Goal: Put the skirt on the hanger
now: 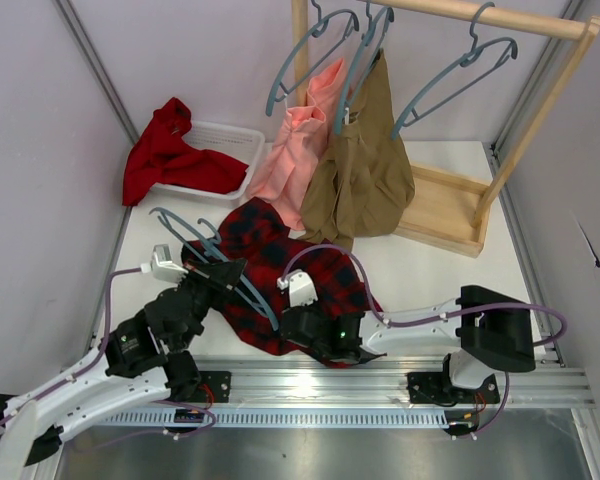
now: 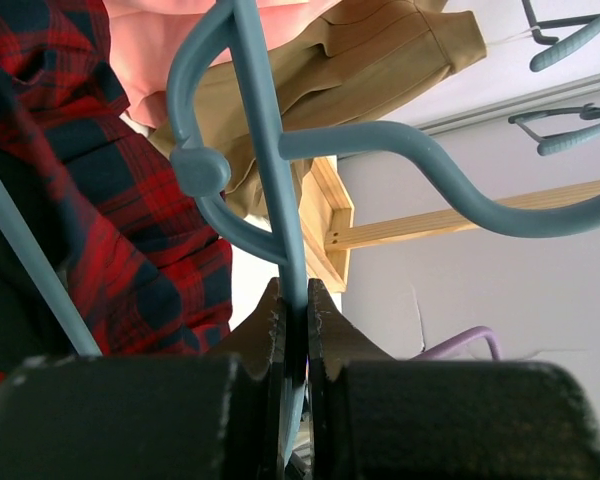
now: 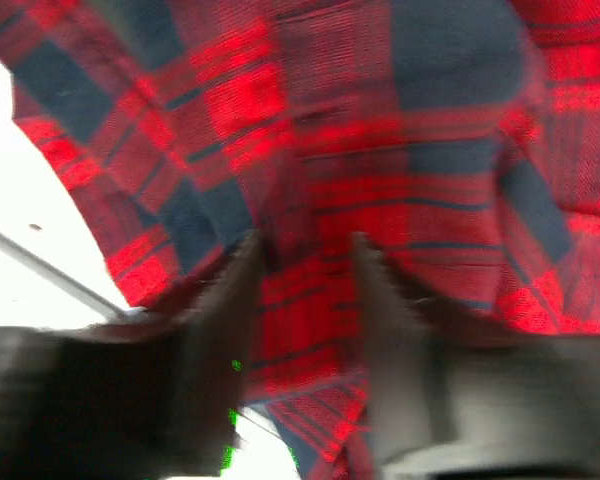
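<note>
The skirt (image 1: 280,265), red-and-black tartan, lies crumpled on the white table in front of the arms. My left gripper (image 1: 230,272) is shut on the thin blue-grey hanger (image 1: 255,295), which lies slanted across the skirt's left part. In the left wrist view the jaws (image 2: 295,310) pinch the hanger's bar (image 2: 270,150), with the skirt (image 2: 110,200) to the left. My right gripper (image 1: 287,325) is at the skirt's near edge. In the blurred right wrist view its fingers (image 3: 230,290) stand a little apart with a fold of the skirt (image 3: 310,300) between them.
A white basket (image 1: 230,135) with a plain red cloth (image 1: 165,150) sits at the back left. A wooden rack (image 1: 450,210) at the back holds a pink garment (image 1: 295,150), a tan garment (image 1: 365,160) and an empty hanger (image 1: 460,70). A metal rail (image 1: 380,375) runs along the near edge.
</note>
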